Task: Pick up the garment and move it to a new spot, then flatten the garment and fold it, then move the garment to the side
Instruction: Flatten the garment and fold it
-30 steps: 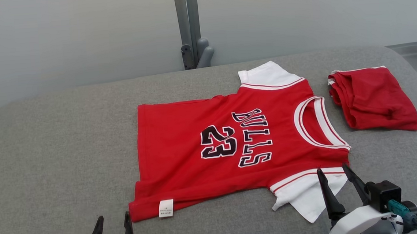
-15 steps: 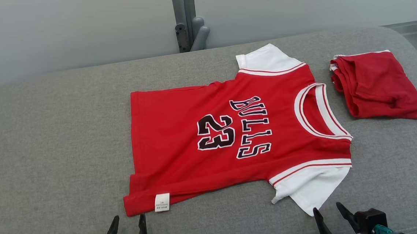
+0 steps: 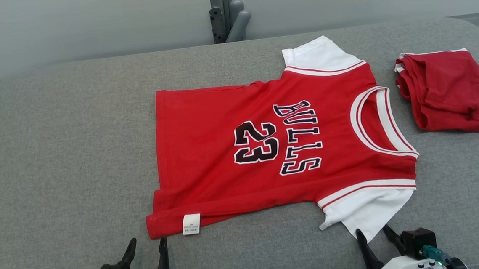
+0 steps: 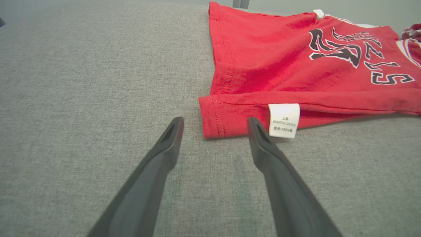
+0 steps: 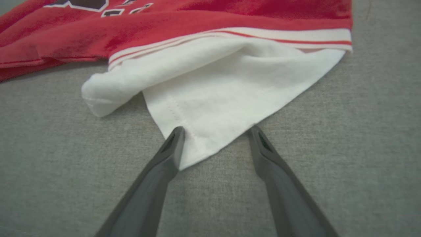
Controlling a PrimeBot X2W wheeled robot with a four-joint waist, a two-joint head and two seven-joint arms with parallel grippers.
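Observation:
The garment point(image 3: 266, 149) is a red jersey with white sleeves and "BULLS 23" in black, spread flat on the grey cushion, collar to the right. My left gripper point(image 3: 148, 242) stands open just before the jersey's near hem corner point(image 4: 213, 121), beside its white label point(image 4: 283, 120). My right gripper point(image 3: 373, 232) is open too, its fingertips on either side of the near white sleeve's tip point(image 5: 210, 131), low over the cushion. Nothing is held by either.
A second red garment point(image 3: 447, 90), folded, lies at the cushion's right end. The grey cushion point(image 3: 64, 163) has bare room to the left of the jersey. A grey post point(image 3: 224, 13) stands against the wall behind.
The head camera has tilted and shifted, so the scene sits differently. My right gripper has come down from over the sleeve to its tip; the left has edged toward the hem corner. The jersey lies unchanged.

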